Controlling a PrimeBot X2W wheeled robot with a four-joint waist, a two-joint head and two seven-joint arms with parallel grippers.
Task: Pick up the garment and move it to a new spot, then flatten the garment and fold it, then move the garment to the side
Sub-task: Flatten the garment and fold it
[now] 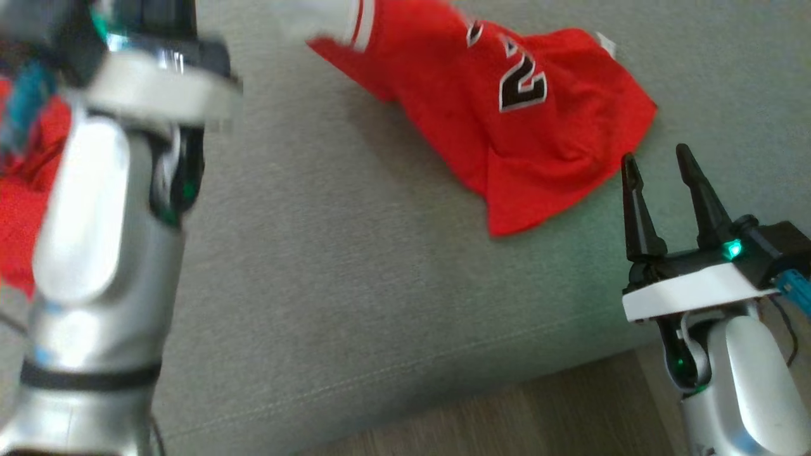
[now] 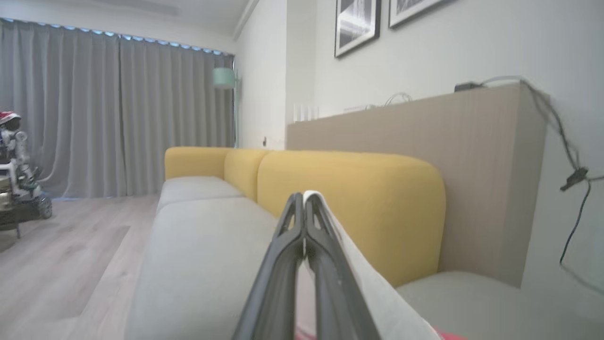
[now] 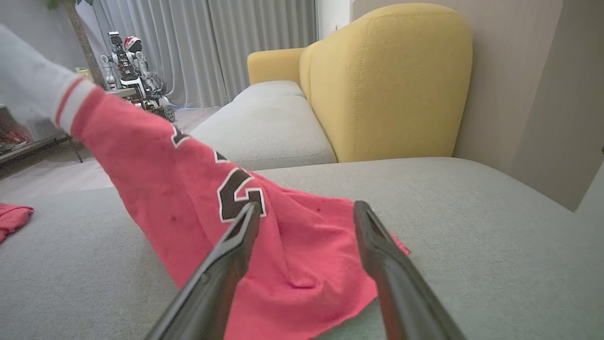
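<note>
So the red jersey (image 1: 507,139), black-and-white number showing, lies crumpled on the grey sofa seat (image 1: 348,253) and stretches long-ways up toward its white-trimmed end on the left, where the left gripper (image 2: 304,196) is pinched onto that trim, while the right gripper (image 1: 656,154) hovers spread-fingered beside the low end.

Soft, even light; motion blur on left arm (image 1: 108,209) and garment (image 1: 456,120).

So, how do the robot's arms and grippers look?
The left arm and right arm are rounded silver with white wrist plates. The right gripper has tapered black fingers, a green light and blue connector. The left gripper has dark fingers.
</note>
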